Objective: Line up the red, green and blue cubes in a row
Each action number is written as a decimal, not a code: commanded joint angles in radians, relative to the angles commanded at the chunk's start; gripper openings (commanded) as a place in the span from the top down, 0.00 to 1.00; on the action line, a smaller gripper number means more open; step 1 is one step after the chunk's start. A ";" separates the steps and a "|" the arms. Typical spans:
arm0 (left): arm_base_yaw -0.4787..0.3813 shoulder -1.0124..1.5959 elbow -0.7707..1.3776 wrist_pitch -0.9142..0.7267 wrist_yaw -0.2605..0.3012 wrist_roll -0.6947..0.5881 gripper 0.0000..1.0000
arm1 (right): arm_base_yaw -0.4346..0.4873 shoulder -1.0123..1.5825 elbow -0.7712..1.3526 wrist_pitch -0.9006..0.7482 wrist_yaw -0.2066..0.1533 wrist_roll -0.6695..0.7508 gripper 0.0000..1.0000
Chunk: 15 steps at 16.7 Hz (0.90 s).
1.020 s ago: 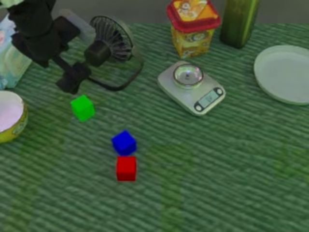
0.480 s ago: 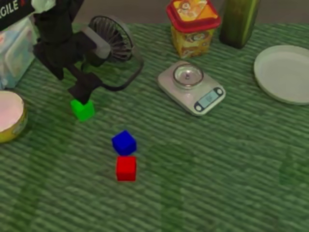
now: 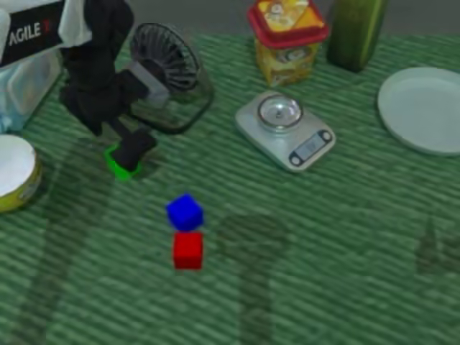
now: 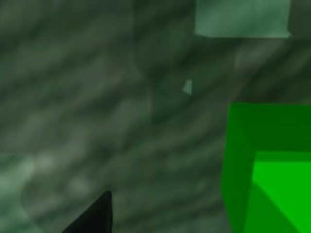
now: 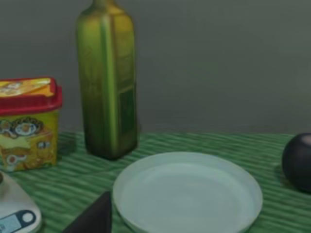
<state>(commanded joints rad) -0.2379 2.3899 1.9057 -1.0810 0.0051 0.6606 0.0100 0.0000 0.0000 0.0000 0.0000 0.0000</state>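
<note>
Step in hand: reaching for the green cube (image 3: 115, 162). Left hand (image 3: 133, 149) sits directly over it; grip state cannot be determined. Blue cube (image 3: 185, 211) and red cube (image 3: 187, 251) lie touching, beyond the hand toward the tabletop's centre. Next move calls for a secure grasp.

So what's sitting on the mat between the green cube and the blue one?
Nothing: in the top view only bare green mat separates the green cube, under the left gripper, from the blue cube.
</note>
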 joint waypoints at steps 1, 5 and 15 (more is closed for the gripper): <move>0.000 0.012 -0.025 0.040 0.000 0.000 0.00 | 0.000 0.000 0.000 0.000 0.000 0.000 0.00; -0.001 0.037 -0.072 0.103 0.000 0.001 0.00 | 0.000 0.000 0.000 0.000 0.000 0.000 0.00; -0.001 0.037 -0.072 0.103 0.000 0.001 0.60 | 0.000 0.000 0.000 0.000 0.000 0.000 0.00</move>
<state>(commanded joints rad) -0.2385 2.4272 1.8341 -0.9777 0.0055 0.6612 0.0100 0.0000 0.0000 0.0000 0.0000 0.0000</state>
